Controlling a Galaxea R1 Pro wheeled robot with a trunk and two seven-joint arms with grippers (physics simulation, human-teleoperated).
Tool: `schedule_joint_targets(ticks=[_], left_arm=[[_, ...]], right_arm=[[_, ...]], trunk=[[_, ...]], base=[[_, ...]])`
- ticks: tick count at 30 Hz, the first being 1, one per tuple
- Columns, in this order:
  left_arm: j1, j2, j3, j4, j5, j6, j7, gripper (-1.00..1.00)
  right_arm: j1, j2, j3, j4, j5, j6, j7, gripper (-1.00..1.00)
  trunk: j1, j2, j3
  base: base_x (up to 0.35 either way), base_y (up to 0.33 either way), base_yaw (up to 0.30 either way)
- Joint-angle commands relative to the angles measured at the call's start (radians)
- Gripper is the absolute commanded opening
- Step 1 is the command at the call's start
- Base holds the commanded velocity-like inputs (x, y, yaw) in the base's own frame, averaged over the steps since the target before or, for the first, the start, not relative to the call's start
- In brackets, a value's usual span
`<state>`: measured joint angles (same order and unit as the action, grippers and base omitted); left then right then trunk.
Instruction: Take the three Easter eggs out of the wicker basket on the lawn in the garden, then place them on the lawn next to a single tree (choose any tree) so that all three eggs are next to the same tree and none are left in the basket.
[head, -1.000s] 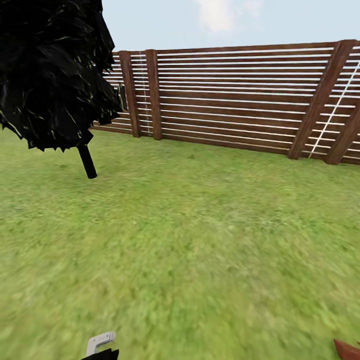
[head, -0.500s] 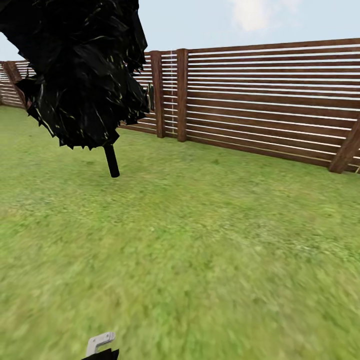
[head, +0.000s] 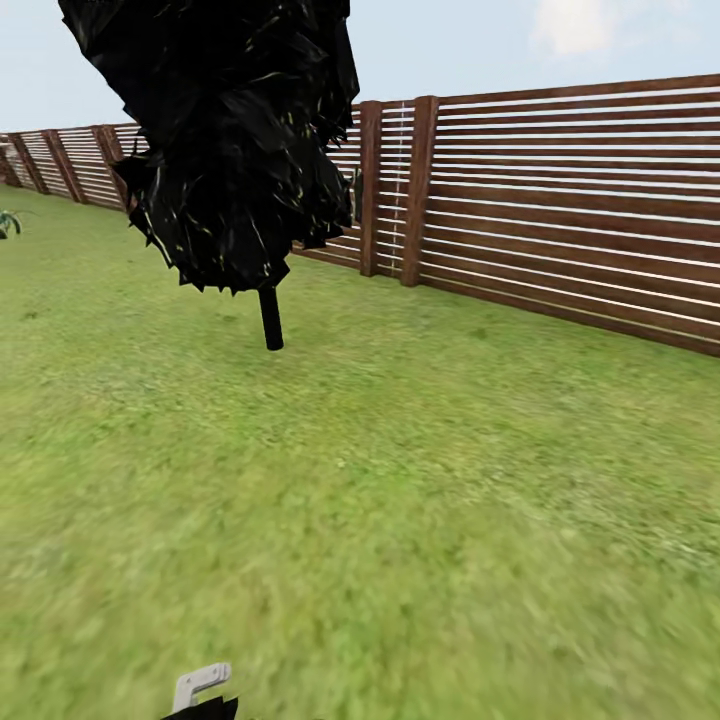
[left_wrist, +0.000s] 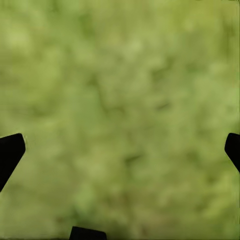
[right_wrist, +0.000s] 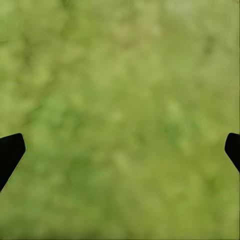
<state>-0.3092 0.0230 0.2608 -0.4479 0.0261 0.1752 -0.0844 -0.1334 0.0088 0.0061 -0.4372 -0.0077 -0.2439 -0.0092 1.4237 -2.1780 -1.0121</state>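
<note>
The lawn spreads out ahead of me in the head view. A tree with a blackish canopy and a short dark trunk stands on it at the upper left, some way off. The Easter eggs and the wicker basket are out of view. My left gripper is open over bare grass, its dark fingertips far apart with nothing between them. The right gripper is open over grass too, holding nothing. A grey piece of my left arm pokes in at the bottom edge.
A brown slatted wooden fence closes the garden behind the tree and runs off to the far left. A small green plant sits at the left edge. Open grass lies between me and the tree.
The head view has swung to the left, so tree and fence sit further right in the picture. A brown object at the bottom right corner has left the view.
</note>
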Motion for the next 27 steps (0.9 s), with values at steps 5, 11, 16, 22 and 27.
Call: schedule_joint_targets(ticks=[5,11,16,22,27], left_arm=[[0.0,0.0,0.0,0.0,0.0,0.0,0.0,1.0],[0.0,0.0,0.0,0.0,0.0,0.0,0.0,1.0],[0.0,0.0,0.0,0.0,0.0,0.0,0.0,1.0],[0.0,0.0,0.0,0.0,0.0,0.0,0.0,1.0],[0.0,0.0,0.0,0.0,0.001,0.001,0.0,1.0]], right_arm=[[0.0,-0.001,0.0,0.0,0.0,0.0,0.0,1.0],[0.0,-0.001,0.0,0.0,0.0,0.0,0.0,1.0],[0.0,-0.001,0.0,0.0,0.0,0.0,0.0,1.0],[0.0,-0.001,0.0,0.0,0.0,0.0,0.0,1.0],[0.0,-0.001,0.0,0.0,0.0,0.0,0.0,1.0]], trunk=[[0.0,0.0,0.0],[0.0,0.0,0.0],[0.0,0.0,0.0],[0.0,0.0,0.0],[0.0,0.0,0.0]], base=[[0.0,0.0,0.296],[0.0,0.0,0.296],[0.0,0.0,0.296],[0.001,0.0,0.296],[0.246,0.0,0.296]])
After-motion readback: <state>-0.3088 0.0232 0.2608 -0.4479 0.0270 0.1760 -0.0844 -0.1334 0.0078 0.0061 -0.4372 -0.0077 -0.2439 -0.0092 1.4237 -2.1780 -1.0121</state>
